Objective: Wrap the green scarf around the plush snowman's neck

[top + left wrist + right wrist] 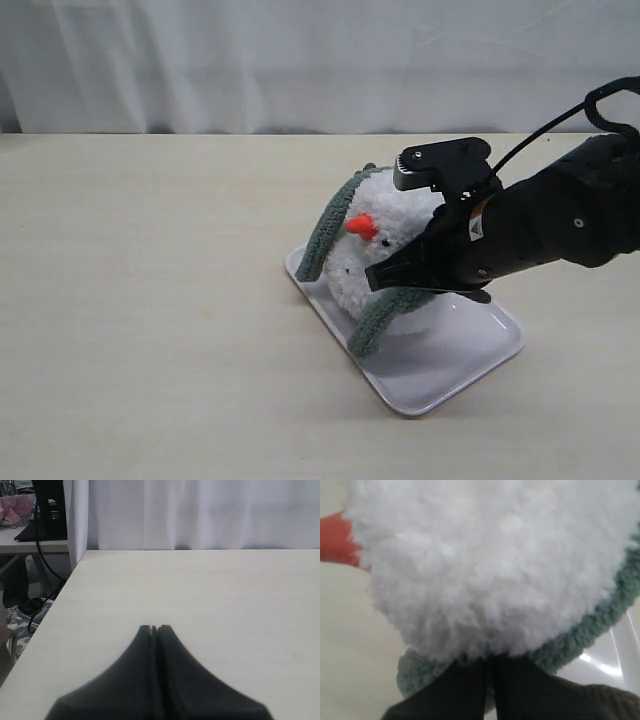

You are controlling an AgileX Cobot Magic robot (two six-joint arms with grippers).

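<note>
Mid-wrap, judging by the green scarf (pixel 322 235) looped behind the head of the plush snowman (pixel 390 240) at centre-right on the tray (pixel 470 350); the right pincer (pixel 373 279), shut against the lower strand, should next draw it across the neck.

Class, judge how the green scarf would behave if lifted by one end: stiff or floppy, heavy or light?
Probably floppy: the green scarf droops over the snowman and follows its curve. Likely light and grippy, judging by its thick ribbed knit.
</note>
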